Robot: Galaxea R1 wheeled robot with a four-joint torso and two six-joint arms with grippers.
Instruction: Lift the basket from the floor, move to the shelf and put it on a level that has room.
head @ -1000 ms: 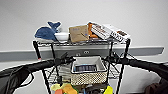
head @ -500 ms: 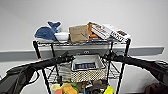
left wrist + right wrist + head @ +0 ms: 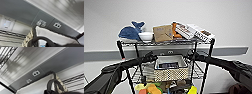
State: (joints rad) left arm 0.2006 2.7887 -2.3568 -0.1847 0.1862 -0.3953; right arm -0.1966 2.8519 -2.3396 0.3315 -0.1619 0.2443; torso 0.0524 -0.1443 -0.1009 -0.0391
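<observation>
Here the basket sits upright on the shelf's middle level, long axis across the rack; left tool and right tool flank its ends, grip unclear.

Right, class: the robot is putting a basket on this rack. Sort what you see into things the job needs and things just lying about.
Needed for the job:
basket
shelf
middle tier
left gripper
right gripper

Just lying about:
blue whale toy
white bowl
cardboard box
colourful clutter on the lower tier
</observation>
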